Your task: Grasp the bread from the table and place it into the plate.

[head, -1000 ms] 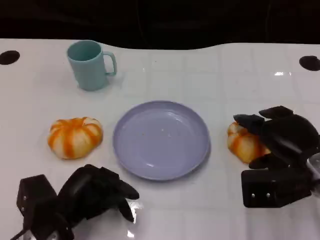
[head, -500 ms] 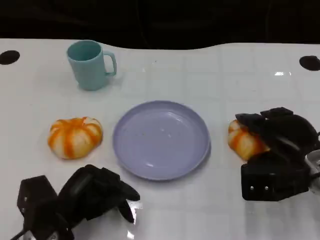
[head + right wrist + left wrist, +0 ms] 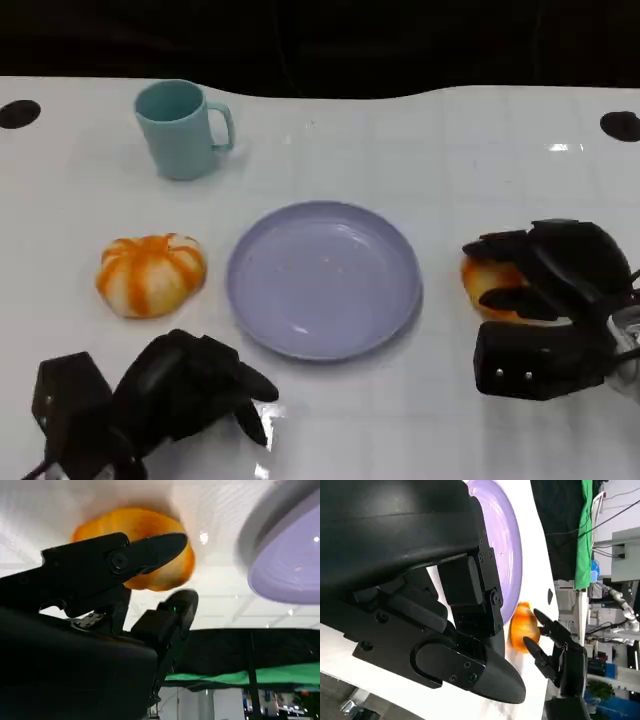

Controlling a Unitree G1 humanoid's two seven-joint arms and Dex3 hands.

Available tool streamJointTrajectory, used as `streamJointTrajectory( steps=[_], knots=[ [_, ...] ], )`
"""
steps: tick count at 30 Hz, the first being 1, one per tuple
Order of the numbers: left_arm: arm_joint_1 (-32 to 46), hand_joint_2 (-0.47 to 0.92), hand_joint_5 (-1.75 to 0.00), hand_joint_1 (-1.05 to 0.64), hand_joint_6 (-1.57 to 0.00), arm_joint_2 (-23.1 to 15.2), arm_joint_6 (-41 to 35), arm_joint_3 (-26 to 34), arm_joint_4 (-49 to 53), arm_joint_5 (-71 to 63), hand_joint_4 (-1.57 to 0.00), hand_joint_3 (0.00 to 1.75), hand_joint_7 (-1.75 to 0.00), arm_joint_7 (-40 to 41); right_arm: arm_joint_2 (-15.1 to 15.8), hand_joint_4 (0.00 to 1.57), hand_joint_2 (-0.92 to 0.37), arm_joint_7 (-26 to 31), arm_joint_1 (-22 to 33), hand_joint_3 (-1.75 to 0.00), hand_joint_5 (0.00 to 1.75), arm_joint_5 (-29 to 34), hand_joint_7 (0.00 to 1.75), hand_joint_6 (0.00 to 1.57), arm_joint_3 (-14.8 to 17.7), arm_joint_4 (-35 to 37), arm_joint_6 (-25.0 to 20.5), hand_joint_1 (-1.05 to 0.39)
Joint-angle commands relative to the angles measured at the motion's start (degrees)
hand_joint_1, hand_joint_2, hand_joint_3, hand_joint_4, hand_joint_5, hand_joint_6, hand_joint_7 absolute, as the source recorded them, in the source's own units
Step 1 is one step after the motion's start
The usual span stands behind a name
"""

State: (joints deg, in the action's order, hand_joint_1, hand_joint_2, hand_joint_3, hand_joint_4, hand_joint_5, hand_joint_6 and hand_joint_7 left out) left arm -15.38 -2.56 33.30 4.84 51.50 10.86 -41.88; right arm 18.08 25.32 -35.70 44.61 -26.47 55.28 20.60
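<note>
Bread (image 3: 487, 283) right of plate (image 3: 322, 278), on table | right hand (image 3: 545, 270) fingers curled around it, contact unclear, cannot tell if gripped | left hand (image 3: 190, 385) curled, idle near plate's front-left | advice: close evenly, lift straight before crossing rim | plate holds nothing; mug (image 3: 180, 129) contents unseen

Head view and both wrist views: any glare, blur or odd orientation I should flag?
Head view: sharp, with small glare spots on the glossy table and a dark background. Left wrist view: turned on its side, the left hand large up close, the plate partly hidden behind it. Right wrist view: upside down, the bread soft and the plate rim blurred.
</note>
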Motion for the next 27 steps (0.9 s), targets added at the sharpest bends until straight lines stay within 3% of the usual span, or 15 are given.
streamJointTrajectory(
  steps=[1,3,5,7,9,16,27],
  knots=[
    [0.9,0.92,-0.82,-1.05,-1.57,-1.04,-0.23,0.22,-0.38,0.47,-1.34,0.04,-0.06,-0.39,0.49,0.87,-0.86,4.03,-1.67,-0.26,1.7,-0.29,0.2,1.23,-0.08,1.46,1.99,-0.13],
    [0.97,0.92,-0.82,-1.05,-1.57,-1.03,-0.43,0.22,-0.54,0.54,-1.34,0.04,-0.06,-0.39,0.56,0.9,-0.66,5.17,-1.93,-0.66,1.74,-0.06,0.34,1.23,-0.39,1.97,2.58,-0.12],
    [0.95,0.92,-0.81,-1.05,-1.57,-1.11,-0.14,0.13,-0.48,0.34,-1.34,0.03,-0.06,-0.29,0.4,0.91,-0.61,7.24,-2.11,-0.76,1.74,-0.09,0.37,1.22,-0.37,2.55,3.42,-0.12],
    [0.93,0.92,-0.82,-1.05,-1.57,-1.21,0.06,0.01,-0.5,0.08,-1.34,0.04,-0.06,-0.09,0.1,0.91,-0.44,10.0,-2.27,-0.96,1.75,-0.33,1.41,0.85,-0.1,3.18,4.59,-0.11],
    [0.94,0.92,-0.82,-1.05,-1.57,-1.23,0.06,-0.03,-0.54,0.04,-1.34,0.04,-0.06,-0.02,-0.02,0.92,-0.41,11.08,-2.49,-1.01,1.75,-0.42,1.66,0.74,-0.18,3.79,5.13,-0.11],
    [1.29,0.92,-0.82,-1.05,-1.57,-1.18,-0.67,-0.02,-1.23,0.24,-1.34,0.04,-0.07,0.05,-0.44,0.97,-0.34,16.72,-2.7,-1.22,1.75,-0.97,1.75,0.72,0.43,3.21,8.23,-0.1],
    [1.22,0.92,-0.82,-1.05,-1.57,-1.16,-0.62,0.03,-0.95,0.38,-1.34,0.03,-0.07,-0.2,-0.4,1.02,-0.25,16.85,-2.23,-1.44,1.75,-2.02,1.75,0.76,1.39,0.49,9.9,-0.13]
  ],
)
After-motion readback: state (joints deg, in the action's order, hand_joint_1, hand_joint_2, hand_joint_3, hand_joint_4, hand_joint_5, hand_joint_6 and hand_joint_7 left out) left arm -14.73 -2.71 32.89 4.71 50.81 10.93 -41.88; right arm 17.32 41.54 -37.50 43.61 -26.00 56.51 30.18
